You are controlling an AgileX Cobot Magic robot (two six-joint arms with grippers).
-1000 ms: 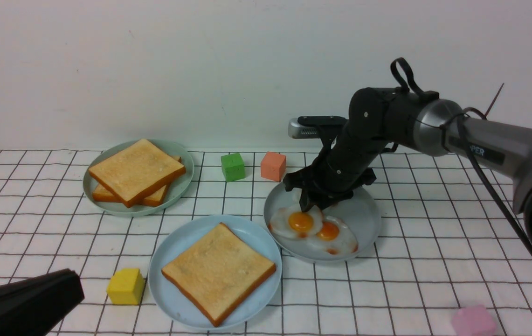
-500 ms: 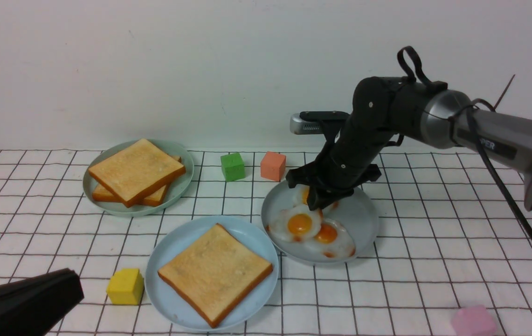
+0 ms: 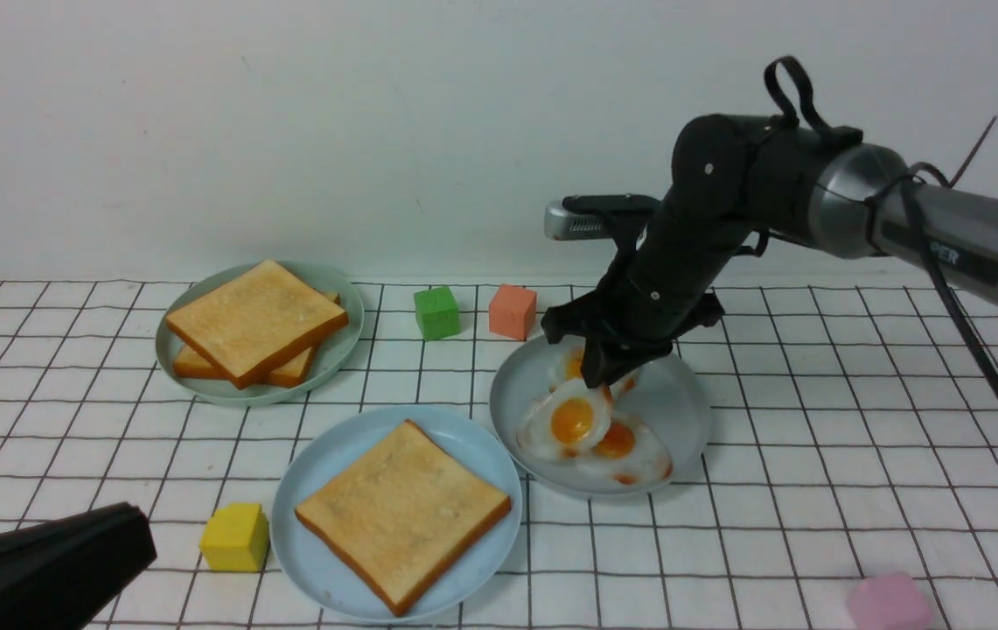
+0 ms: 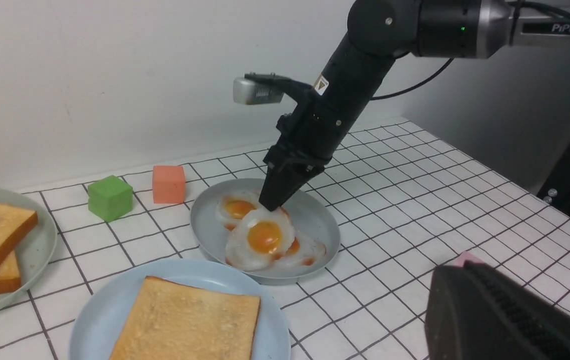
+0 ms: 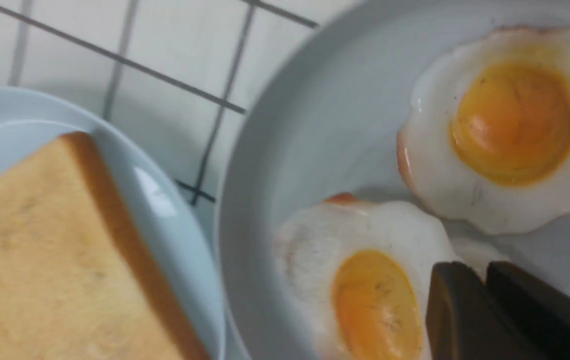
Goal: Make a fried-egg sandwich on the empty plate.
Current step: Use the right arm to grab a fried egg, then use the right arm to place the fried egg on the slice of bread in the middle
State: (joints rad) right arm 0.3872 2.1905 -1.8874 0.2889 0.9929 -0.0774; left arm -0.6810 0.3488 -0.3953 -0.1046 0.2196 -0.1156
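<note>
One toast slice (image 3: 402,514) lies on the sky-blue plate (image 3: 321,455) at the front centre. My right gripper (image 3: 596,378) is shut on the far edge of a fried egg (image 3: 570,422) and holds it tilted, partly lifted off the grey-blue plate (image 3: 678,402). The right wrist view shows the shut fingers (image 5: 457,310) pinching that egg (image 5: 359,280) beside its yolk. Two other eggs stay on that plate. Two more toast slices (image 3: 255,322) are stacked on the mint-green plate (image 3: 345,332). My left gripper (image 3: 127,542) is shut and empty, high at the front left.
A green cube (image 3: 436,312) and a salmon cube (image 3: 512,311) stand behind the plates. A yellow cube (image 3: 236,536) sits just left of the sky-blue plate. A pink cube (image 3: 888,602) lies at the front right. The wall is close behind.
My right gripper has risen from the grey-blue plate with the egg's edge in it, tipping the egg up. The left arm has not moved.
</note>
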